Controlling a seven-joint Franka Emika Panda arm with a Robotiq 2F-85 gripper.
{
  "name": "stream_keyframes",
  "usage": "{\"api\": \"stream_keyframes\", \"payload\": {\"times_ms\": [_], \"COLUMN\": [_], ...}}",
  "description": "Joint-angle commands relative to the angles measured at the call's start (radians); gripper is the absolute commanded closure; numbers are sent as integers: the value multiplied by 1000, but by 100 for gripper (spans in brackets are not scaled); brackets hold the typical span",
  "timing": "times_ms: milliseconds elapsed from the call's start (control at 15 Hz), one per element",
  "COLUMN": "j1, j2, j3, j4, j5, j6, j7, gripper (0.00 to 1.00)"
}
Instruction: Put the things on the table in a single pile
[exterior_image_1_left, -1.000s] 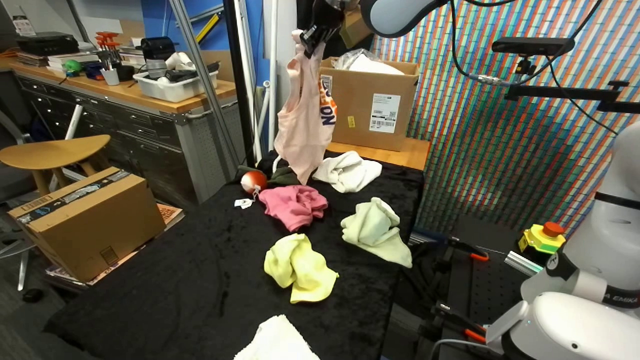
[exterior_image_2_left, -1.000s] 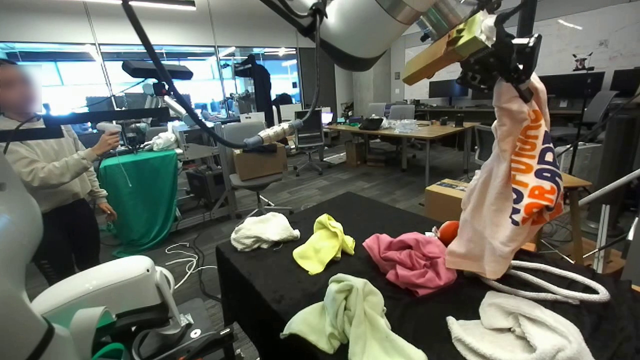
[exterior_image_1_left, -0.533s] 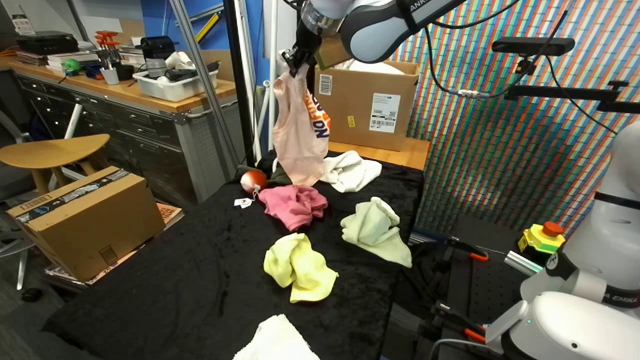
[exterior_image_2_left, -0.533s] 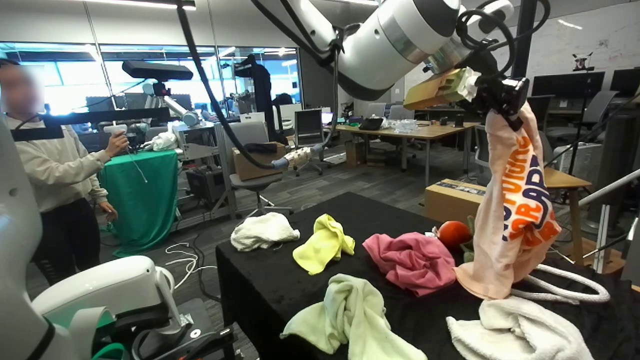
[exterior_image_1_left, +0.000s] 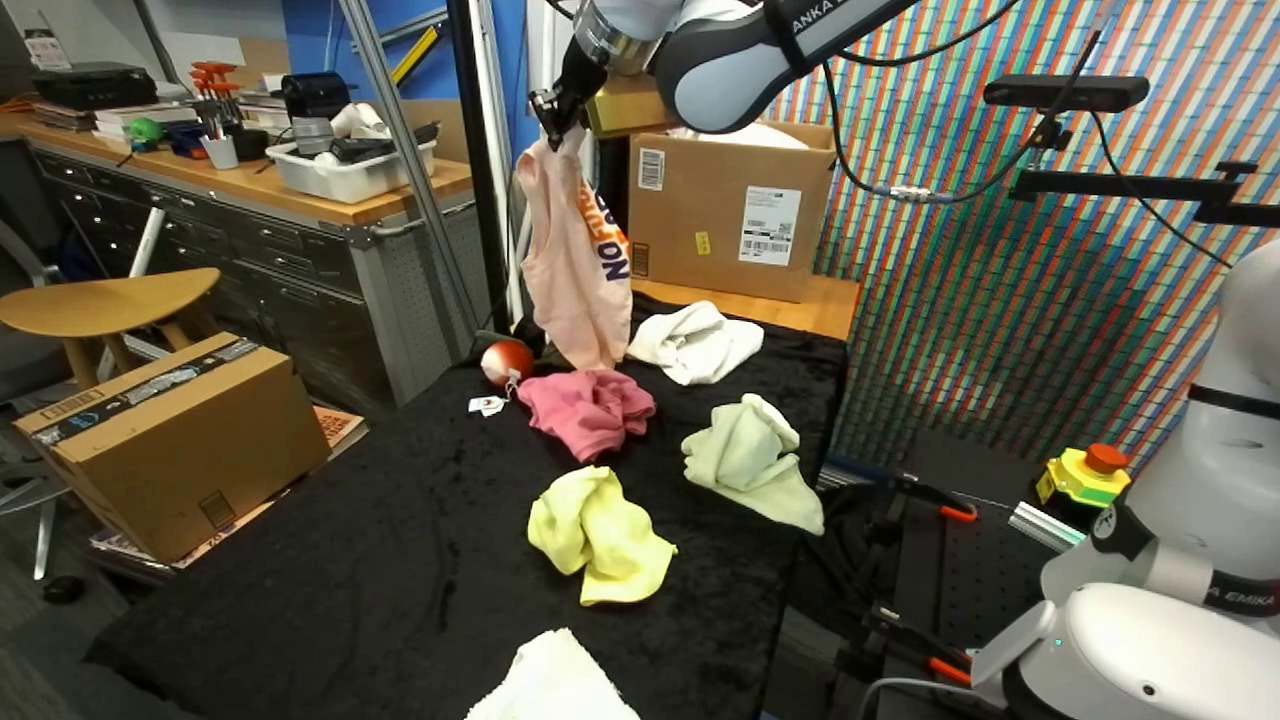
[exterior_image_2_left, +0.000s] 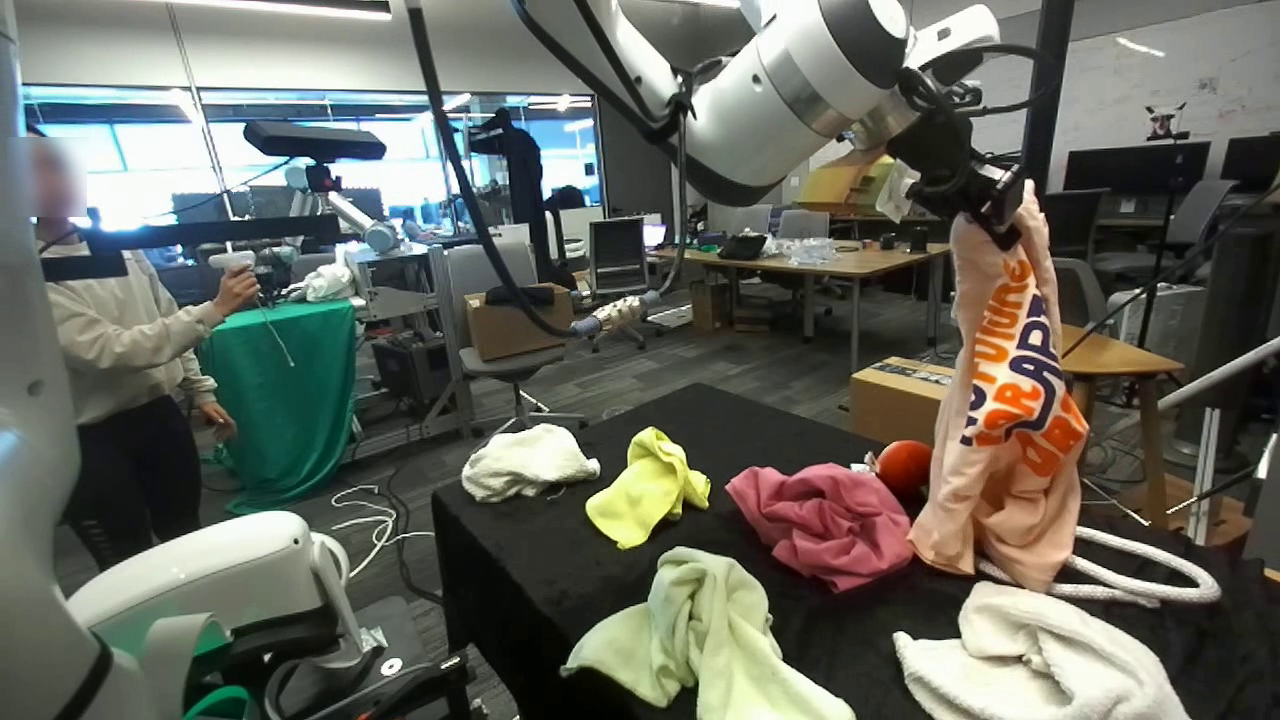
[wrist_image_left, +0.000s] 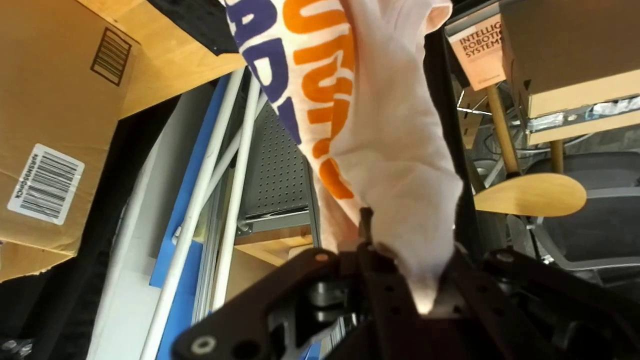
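Person (exterior_image_2_left: 125, 330), face blurred, stands well off the L corner of the worktop (exterior_image_2_left: 740, 430). White towel (exterior_image_2_left: 525, 465) sits by that corner; frame crops it in an exterior view, where only part of the white towel (exterior_image_1_left: 555, 680) shows. Yellow cloth (exterior_image_2_left: 650, 490) next, then lt-green cloth (exterior_image_2_left: 710, 630) reaching the robot-side edge, lower end out of frame in an exterior view. Rose cloth (exterior_image_2_left: 825, 525) lies crumpled mid-worktop, w/ red ball (exterior_image_2_left: 903, 465) just past it nr the far edge, partly behind the pale-pink printed cloth (exterior_image_2_left: 1010, 420). Dk-green thing (exterior_image_1_left: 550, 357) by the ball is too covered to ID. Gripper (exterior_image_2_left: 1004, 230) is clamped on the printed cloth's upper end; cloth hangs over the worktop's R part, lettering partly lost in folds, can't tell if the hem touches down. Wrist view: one fingertip (wrist_image_left: 366, 222) shows, fabric hides most of the grip & runs out of frame. Off-white towel (exterior_image_2_left: 1060, 650), bottom cropped in an exterior view, lies nr the R edge beside white rope (exterior_image_2_left: 1211, 583), whose ends are hard to trace.
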Motion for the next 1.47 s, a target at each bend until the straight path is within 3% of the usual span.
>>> {"api": "stream_keyframes", "payload": {"times_ms": [0, 800, 933, 1200, 1400], "j1": [8, 28, 25, 21, -2], "j2": [26, 38, 37, 38, 22], "j3": [-5, -8, -3, 1, 33], "j4": [38, 57, 51, 47, 11], "j5": [-5, -16, -14, -9, 43], "j6": [42, 121, 127, 126, 113], "j7": [60, 187, 167, 146, 60], "gripper": [95, 96, 61, 31, 9]}}
